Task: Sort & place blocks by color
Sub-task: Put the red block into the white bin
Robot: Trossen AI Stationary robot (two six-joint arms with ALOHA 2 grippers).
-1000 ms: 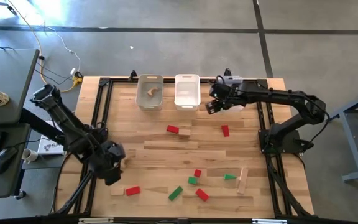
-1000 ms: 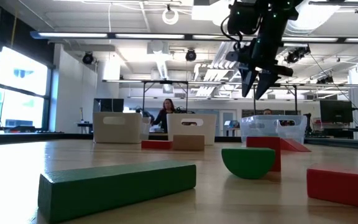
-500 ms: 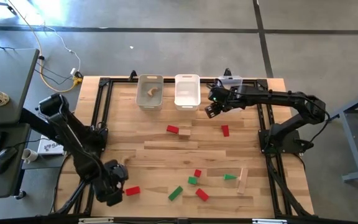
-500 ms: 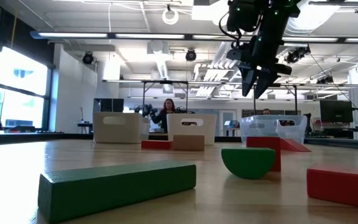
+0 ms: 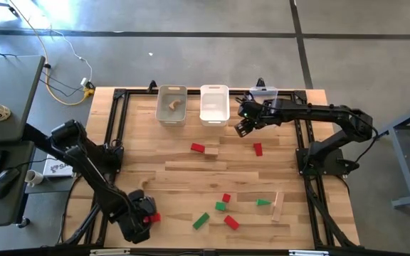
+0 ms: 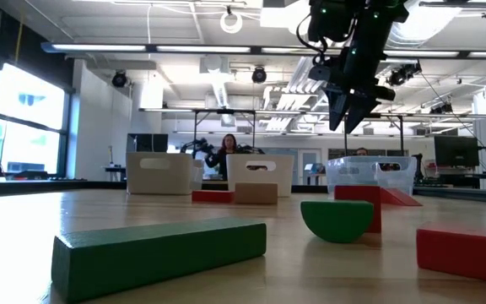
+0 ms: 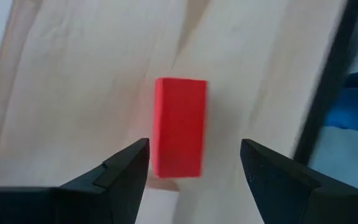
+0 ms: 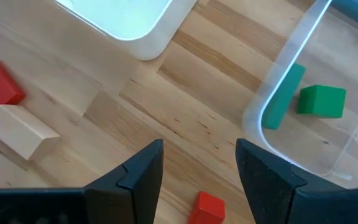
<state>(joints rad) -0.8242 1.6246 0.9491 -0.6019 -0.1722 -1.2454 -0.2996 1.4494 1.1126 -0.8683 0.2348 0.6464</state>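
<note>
The left gripper (image 7: 191, 165) hangs with fingers spread either side of a red block (image 7: 179, 126) at the table's seven o'clock corner, lined up to pinch it. The right gripper (image 5: 242, 126), parted and empty, waits at one o'clock beside the clear bin (image 8: 303, 118) holding green blocks (image 8: 321, 101).

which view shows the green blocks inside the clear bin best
The right wrist view: it looks down into the clear bin, showing two green blocks on its floor. In the high view the right gripper and arm hide most of that bin. The low view shows only the bin's clear wall, contents indistinct. The left wrist view misses it.
</note>
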